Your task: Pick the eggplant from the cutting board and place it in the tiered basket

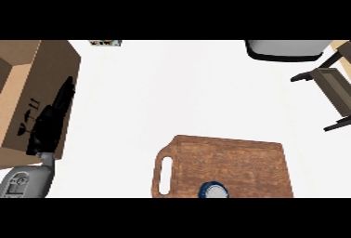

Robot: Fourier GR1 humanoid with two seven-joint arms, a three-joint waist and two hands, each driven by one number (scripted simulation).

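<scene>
The left hand [47, 128] shows at the near left on its grey forearm [27, 182], its black fingers straight and open, pointing far, and we see nothing in it; it rests over a brown box [27, 79] at the left edge. At near centre the wooden cutting board [233, 158] lies flat on the white surface [171, 93], its handle slot [165, 175] to the left. A small round thing [214, 191] with a dark blue rim and pale middle sits at the board's near edge; we cannot tell whether it is the eggplant. Far right stands the tiered basket [332, 86], well apart from the board. Beyond it we see a grey, dark-rimmed object [284, 49].
</scene>
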